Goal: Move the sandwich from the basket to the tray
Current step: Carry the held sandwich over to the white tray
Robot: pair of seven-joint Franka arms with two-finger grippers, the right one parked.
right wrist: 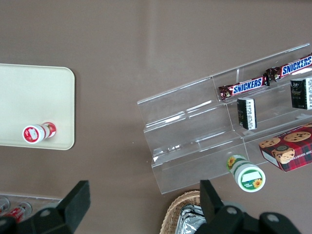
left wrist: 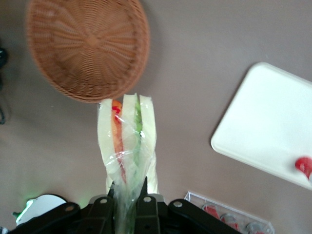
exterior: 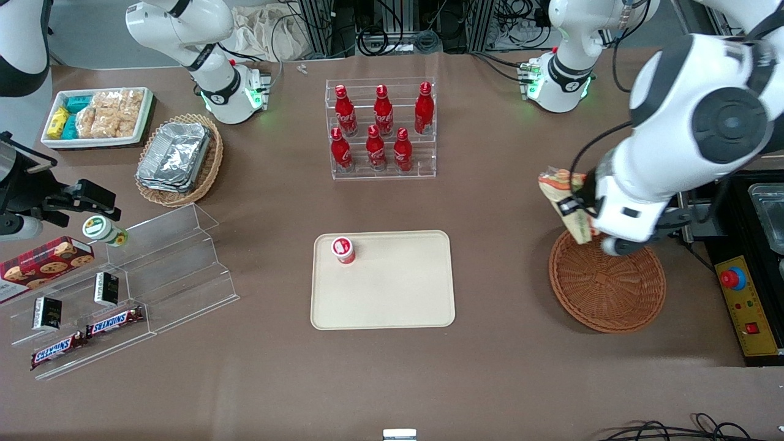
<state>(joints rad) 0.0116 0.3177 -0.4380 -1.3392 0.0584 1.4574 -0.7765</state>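
The gripper [left wrist: 129, 207] is clamped on the sandwich [left wrist: 127, 146], lifted clear above the basket [exterior: 606, 288]; transfer to the tray [exterior: 392, 300] remains.

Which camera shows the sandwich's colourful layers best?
The left wrist view: the wrapped triangular white-bread sandwich shows its orange and green layers, pinched in the hand. The front view shows it small, partly hidden. The right wrist view misses it.

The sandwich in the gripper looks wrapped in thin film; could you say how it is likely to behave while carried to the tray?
The sandwich is probably soft: the gripper pinches bunched clear wrap at one end, above the basket, so it may sag or swing. The film looks glossy, so it could slip. It seems light. Set on the tray, it should lie flat, not roll.
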